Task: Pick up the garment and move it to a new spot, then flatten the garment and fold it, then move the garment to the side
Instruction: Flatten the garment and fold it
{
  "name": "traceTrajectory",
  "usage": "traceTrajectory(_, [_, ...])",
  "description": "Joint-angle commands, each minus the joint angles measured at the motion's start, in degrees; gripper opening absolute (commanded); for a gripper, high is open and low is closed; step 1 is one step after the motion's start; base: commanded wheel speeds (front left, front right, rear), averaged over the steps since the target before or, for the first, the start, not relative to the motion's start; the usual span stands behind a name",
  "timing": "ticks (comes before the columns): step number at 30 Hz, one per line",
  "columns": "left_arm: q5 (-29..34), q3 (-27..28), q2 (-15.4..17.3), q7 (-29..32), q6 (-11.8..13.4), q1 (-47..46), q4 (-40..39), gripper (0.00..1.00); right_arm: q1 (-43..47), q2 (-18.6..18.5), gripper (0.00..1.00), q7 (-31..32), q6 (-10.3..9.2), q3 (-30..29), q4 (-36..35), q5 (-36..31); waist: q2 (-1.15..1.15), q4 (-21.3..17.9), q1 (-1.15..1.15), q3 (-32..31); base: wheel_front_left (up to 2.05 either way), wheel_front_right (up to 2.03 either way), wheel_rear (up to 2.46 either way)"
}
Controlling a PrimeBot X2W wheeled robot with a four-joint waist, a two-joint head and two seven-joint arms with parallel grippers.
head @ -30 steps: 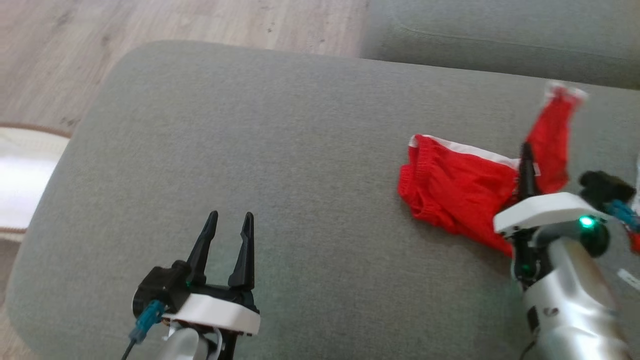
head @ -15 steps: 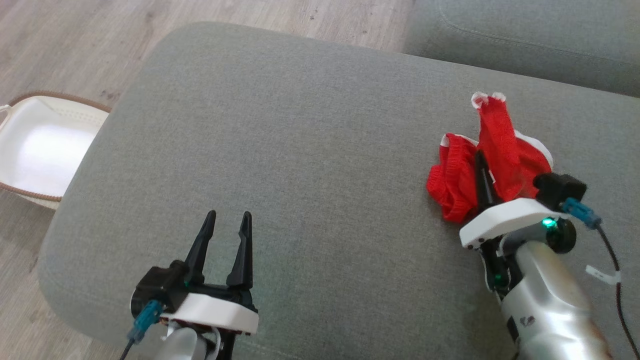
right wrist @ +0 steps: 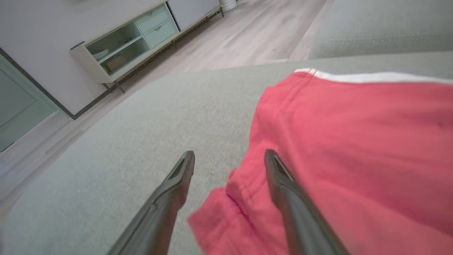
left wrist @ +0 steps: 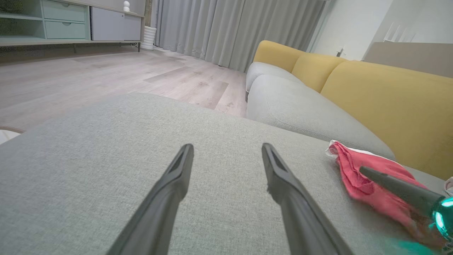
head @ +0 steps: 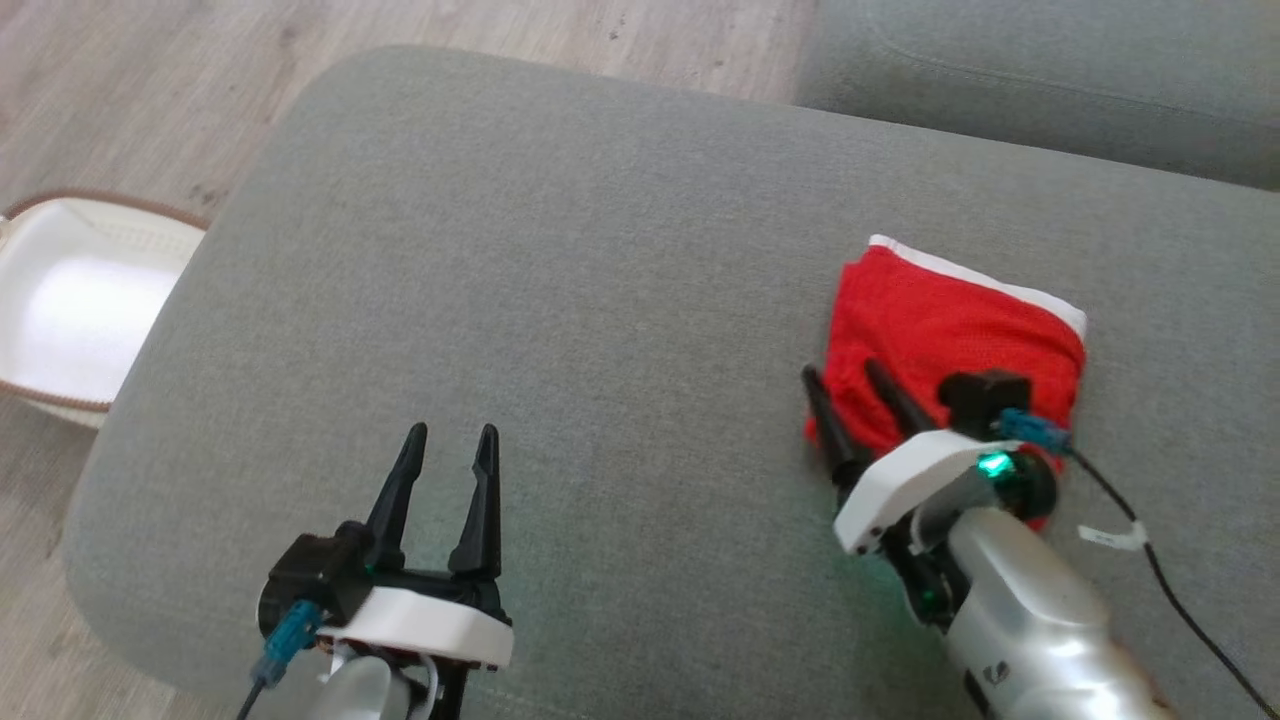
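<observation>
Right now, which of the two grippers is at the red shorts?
The right gripper: its open fingers straddle the edge of the red shorts. The left gripper, also open, is over bare grey cushion, well apart from them.

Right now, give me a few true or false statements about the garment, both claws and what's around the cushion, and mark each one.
1. The red garment lies on the grey cushion. True.
2. The right claw is shut on the garment. False: its fingers are spread apart at the garment's near edge, and nothing is pinched.
3. The left claw is open over bare cushion, apart from the garment. True.
4. The white basket sits on top of the cushion. False: it stands on the floor beside the cushion's left end.
</observation>
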Motion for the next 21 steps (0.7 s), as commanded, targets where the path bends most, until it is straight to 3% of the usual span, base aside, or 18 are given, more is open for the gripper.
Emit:
traceTrajectory(1, [-0.07,2.16,0.21,-0.55,-0.14,-1.81,-1.53,1.0,-1.28,1.01,1.0,1.17,0.39,3.0,-1.36,2.16,0.0,-0.89,0.0,-0.62,0.0,0.0,0.0])
traceTrajectory(7, [0.42,3.23,0.21,-0.55,-0.23,-1.24,-1.54,1.0,-0.09,1.02,1.0,7.52,0.39,12.02,-2.92,9.26,0.0,-4.41,0.0,-1.96,0.0,0.0,0.0])
traceTrajectory(11, [0.82,3.88,0.21,-0.55,-0.35,-0.85,-1.62,1.0,-0.26,1.0,1.0,6.13,0.39,14.51,-4.34,11.42,0.0,-7.13,0.0,-2.79,0.0,0.0,0.0])
traceTrajectory(16, [3.06,4.12,0.21,-0.55,-0.47,-1.23,-3.83,1.0,-1.75,-1.24,1.0,-1.35,0.39,11.93,-5.48,10.8,0.0,-11.14,0.0,-3.33,0.0,0.0,0.0])
traceTrajectory(21, [2.04,4.18,0.21,-0.55,-0.25,-2.21,-7.81,1.0,-2.32,-5.25,1.0,-3.44,0.39,4.37,-8.64,3.78,0.0,-13.88,0.0,-3.45,0.0,0.0,0.0])
